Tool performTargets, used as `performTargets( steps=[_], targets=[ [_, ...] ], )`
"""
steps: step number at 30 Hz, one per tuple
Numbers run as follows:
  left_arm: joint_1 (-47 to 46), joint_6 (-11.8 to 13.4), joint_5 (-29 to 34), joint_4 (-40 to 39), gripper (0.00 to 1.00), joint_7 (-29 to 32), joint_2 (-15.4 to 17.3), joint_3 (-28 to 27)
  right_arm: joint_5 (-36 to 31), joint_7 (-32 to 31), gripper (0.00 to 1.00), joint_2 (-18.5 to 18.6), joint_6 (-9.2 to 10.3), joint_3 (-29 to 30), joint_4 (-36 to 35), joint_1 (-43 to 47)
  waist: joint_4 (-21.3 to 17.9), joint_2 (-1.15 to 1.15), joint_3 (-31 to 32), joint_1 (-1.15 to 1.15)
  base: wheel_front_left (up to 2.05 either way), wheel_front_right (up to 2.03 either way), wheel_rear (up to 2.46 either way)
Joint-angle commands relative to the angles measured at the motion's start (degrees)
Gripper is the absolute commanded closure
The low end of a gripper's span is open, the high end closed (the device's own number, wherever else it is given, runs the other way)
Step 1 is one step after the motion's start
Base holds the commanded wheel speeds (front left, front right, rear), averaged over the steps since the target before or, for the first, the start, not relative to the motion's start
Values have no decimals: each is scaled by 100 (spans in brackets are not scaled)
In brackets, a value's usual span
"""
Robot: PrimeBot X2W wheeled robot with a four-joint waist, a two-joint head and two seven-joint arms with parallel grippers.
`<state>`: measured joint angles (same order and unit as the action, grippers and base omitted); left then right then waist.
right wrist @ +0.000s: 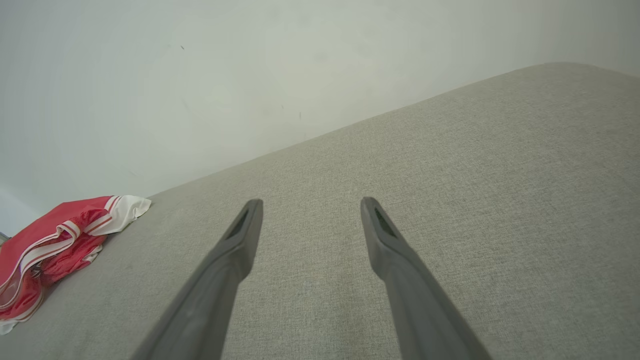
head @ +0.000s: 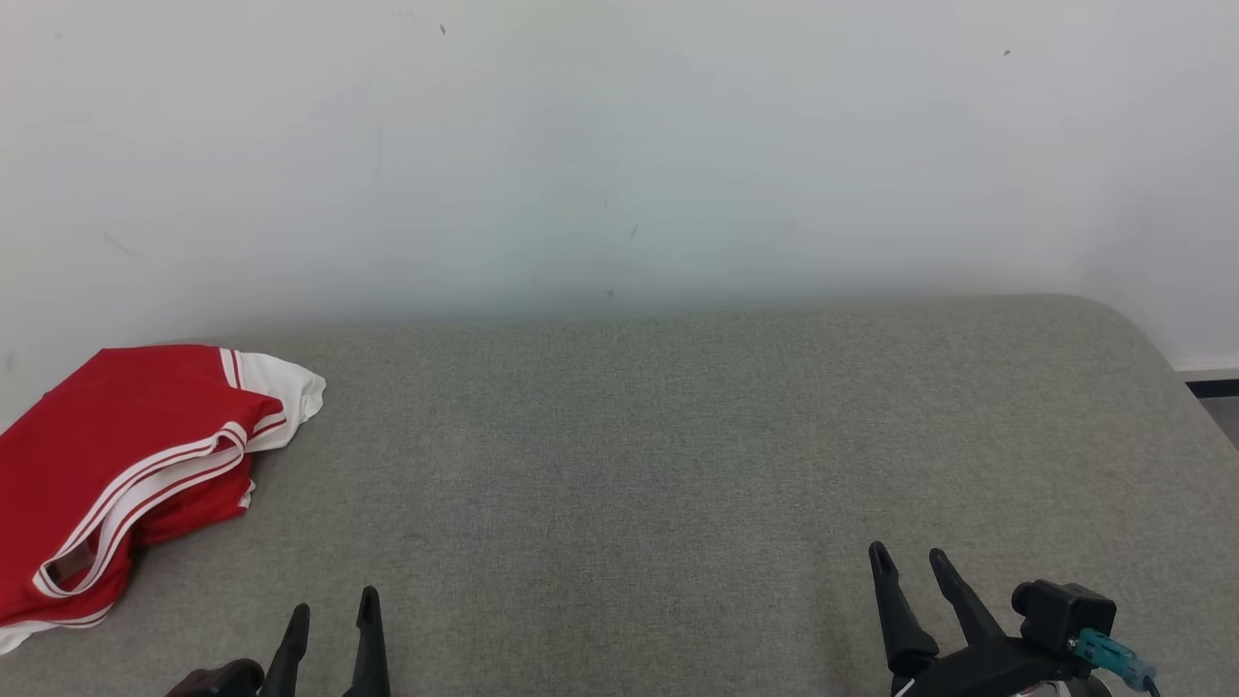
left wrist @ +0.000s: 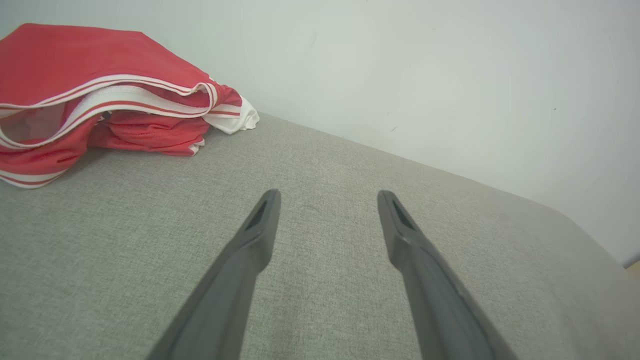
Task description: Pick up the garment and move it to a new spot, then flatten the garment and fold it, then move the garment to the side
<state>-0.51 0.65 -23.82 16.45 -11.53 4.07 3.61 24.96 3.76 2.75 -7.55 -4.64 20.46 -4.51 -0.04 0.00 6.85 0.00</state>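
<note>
In the head view, the red jersey [head: 116, 455], trimmed in white stripes, lay loosely folded on the far left corner of the grey cushion [head: 629, 436], close against the pale wall [head: 619, 145] behind that cushion. The left gripper [head: 334, 605] hung over the cushion's near left edge, its fingers parted and empty. The right gripper [head: 908, 554] hung over the cushion's near right edge, likewise spread and holding nothing.

In the left wrist view, the left gripper [left wrist: 327, 196] stood above bare cushion [left wrist: 125, 250] fabric, jaws wide apart. The jersey [left wrist: 100, 60] sat on the cushion up and to the left of the fingertips, apart from them.

In the right wrist view, the right gripper [right wrist: 310, 202] was spread open over the middle of the cushion [right wrist: 500, 175]. The jersey [right wrist: 55, 240] lay at the cushion's far corner by the wall, well apart from the fingers.
</note>
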Motion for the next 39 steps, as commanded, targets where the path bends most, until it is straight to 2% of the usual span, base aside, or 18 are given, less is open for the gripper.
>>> performTargets(
  steps=[1, 24, 32, 39],
  targets=[
    [-48, 6, 144, -7, 0, -50, 34, 11, -129, 49, 0, 18, 9, -17, -7, 10, -4, 0, 11, 0, 0, 0, 0],
    [18, 34, 958, 161, 0, -296, -11, 21, -1053, 199, 0, 19, 11, -150, 105, -2, -21, 0, 160, 0, 0, 0, 0],
    [49, 57, 1099, 262, 0, -378, -43, -1, -1326, 247, 0, 20, 12, -213, 160, 12, -34, 0, 222, 0, 0, 0, 0],
    [83, 29, 1043, 296, 0, -370, -52, -21, -1292, 237, 0, 20, 12, -223, 167, 44, -41, 0, 241, 0, 0, 0, 0]
  ],
)
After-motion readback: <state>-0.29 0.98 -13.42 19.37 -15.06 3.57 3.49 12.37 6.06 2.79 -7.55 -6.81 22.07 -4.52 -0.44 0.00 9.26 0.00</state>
